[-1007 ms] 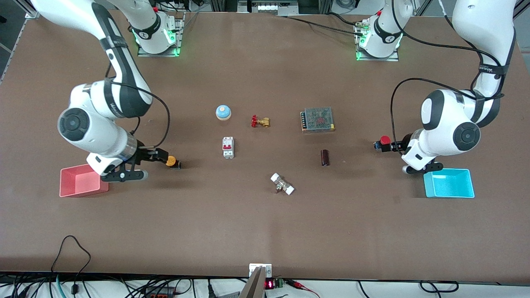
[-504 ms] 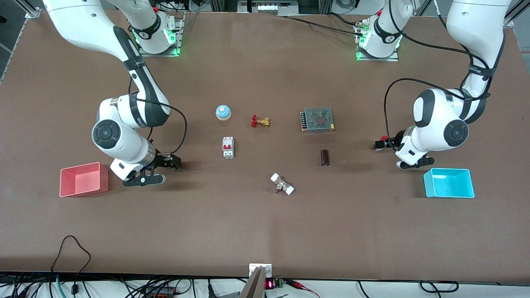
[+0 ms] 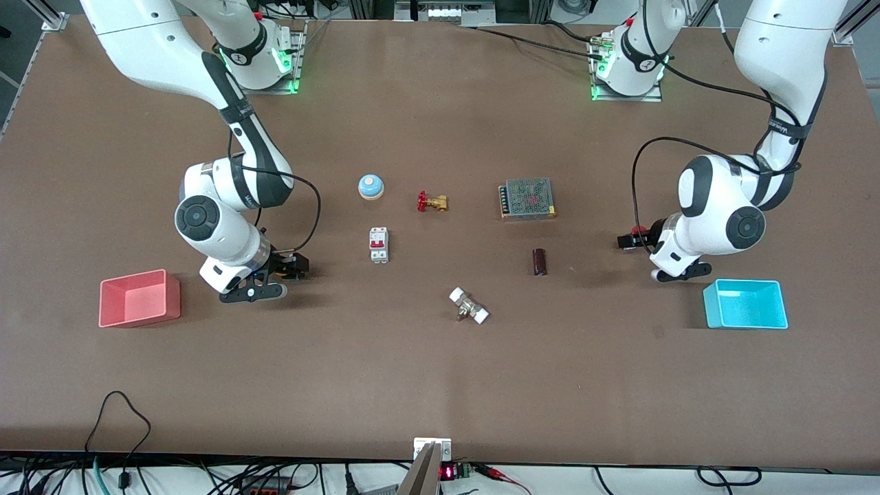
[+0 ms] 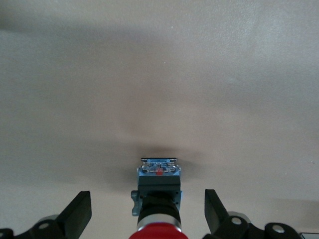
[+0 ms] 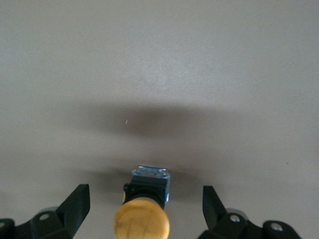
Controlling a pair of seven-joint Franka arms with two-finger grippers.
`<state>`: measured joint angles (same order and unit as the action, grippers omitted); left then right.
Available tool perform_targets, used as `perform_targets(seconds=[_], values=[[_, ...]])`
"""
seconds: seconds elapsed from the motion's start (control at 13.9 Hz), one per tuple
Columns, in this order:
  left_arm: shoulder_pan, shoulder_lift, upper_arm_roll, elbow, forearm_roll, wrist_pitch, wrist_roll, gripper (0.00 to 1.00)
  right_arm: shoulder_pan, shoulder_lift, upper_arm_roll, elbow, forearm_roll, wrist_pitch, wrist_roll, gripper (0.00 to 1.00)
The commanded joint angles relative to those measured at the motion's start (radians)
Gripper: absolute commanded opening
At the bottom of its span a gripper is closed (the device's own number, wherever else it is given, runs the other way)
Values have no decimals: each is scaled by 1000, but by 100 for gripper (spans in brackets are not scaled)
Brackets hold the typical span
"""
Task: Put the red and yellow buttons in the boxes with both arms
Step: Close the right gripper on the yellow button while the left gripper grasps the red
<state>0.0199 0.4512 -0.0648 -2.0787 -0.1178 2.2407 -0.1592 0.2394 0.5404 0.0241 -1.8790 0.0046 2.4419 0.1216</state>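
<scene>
- The step in hand looks like the approach to grasp: each arm has its gripper down around a button lying on the worktop, and neither button is lifted yet.
- The left gripper [image 4: 148,214] is spread wide, its fingers either side of the red button [image 4: 158,199] with clear gaps, so nothing is held. This button lies near the cyan box [image 3: 746,304], toward the table's middle from it and farther from the front camera.
- The right gripper [image 5: 144,214] is likewise spread, straddling the yellow button [image 5: 143,214] without touching it. This button lies near the pink-red box [image 3: 139,298], toward the table's middle from it.
- Next move, as I judge it: close both grippers on the button bodies, lift, and carry each to its nearby box.
- Both boxes appear to hold nothing.
</scene>
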Motion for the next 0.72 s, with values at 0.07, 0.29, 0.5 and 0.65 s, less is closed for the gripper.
perform_targets(seconds=[0.07, 0.29, 0.5, 0.65], values=[[-1, 1, -4, -4, -22, 10, 7, 100, 6, -5, 7, -29, -14, 12, 3, 100], [-8, 3, -6, -4, -22, 7, 35, 91, 6, -4, 7, -29, -14, 14, 1, 100], [-8, 3, -6, -4, -22, 4, 69, 72, 6, 0, 7, -35, -14, 22, 3, 93], [-8, 3, -6, -4, -22, 4, 69, 62, 6, 3, 7, -35, -14, 23, 3, 84]])
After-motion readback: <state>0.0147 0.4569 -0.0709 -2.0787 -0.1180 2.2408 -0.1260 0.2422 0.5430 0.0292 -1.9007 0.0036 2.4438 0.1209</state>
